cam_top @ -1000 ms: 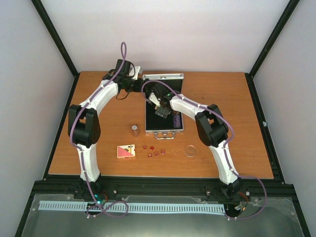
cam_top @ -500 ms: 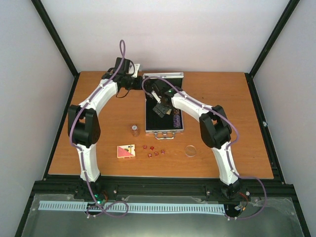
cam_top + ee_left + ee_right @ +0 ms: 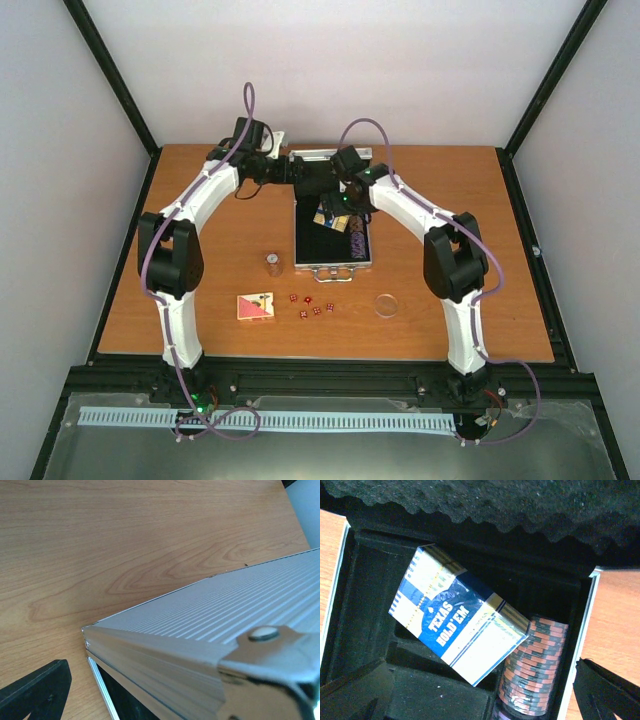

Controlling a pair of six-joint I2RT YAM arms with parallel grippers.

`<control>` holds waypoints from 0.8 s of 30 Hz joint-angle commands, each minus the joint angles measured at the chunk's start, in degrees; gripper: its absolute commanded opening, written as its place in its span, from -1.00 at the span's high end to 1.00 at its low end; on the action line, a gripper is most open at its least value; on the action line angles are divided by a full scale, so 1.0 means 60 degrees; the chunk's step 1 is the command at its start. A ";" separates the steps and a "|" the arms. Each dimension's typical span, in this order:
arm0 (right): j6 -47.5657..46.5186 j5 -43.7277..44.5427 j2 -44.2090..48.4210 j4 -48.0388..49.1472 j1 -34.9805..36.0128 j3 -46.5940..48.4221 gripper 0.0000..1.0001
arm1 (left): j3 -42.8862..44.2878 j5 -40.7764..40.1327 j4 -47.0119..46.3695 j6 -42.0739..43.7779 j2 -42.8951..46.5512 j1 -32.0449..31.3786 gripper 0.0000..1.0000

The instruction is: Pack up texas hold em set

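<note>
Holds right gripper point(image 3: 477, 700) wide, empty, over tilted card deck point(image 3: 457, 630), chip stack point(image 3: 532, 665) to its right; left gripper point(image 3: 284, 168) open at lid point(image 3: 215, 625).

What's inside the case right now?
Inside the case: a blue card deck lying askew, and a row of orange chips at its right. The right arm hides the far end from above.

You see blue Texas Hold'em deck point(image 3: 457, 617) lying askew in black-lined case point(image 3: 365, 580), corner against orange chip row point(image 3: 535, 665).
</note>
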State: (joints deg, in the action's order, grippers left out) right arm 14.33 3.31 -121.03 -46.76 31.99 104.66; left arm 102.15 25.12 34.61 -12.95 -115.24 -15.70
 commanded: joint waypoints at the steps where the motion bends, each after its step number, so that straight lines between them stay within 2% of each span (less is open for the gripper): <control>1: 0.1115 -0.1092 -0.0096 0.0349 -0.0216 -0.0158 -1.00 | 0.0099 0.0099 0.0154 0.0159 0.0102 0.0039 -0.99; 10: 0.1423 -0.1753 -0.0385 0.1011 -0.0349 -0.0722 -1.00 | 0.0071 0.0029 0.0168 0.0210 0.0120 0.0039 -0.99; 24: 0.1433 -0.1752 -0.0907 0.1696 -0.0384 -0.0951 -1.00 | 0.0114 0.0080 0.0150 0.0196 -0.0026 0.0061 -0.99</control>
State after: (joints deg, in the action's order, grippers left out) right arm 22.28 -7.05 -123.46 -38.28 30.35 99.63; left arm 102.10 25.10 34.72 -12.67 -115.24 -15.68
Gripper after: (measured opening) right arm 0.995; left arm 0.997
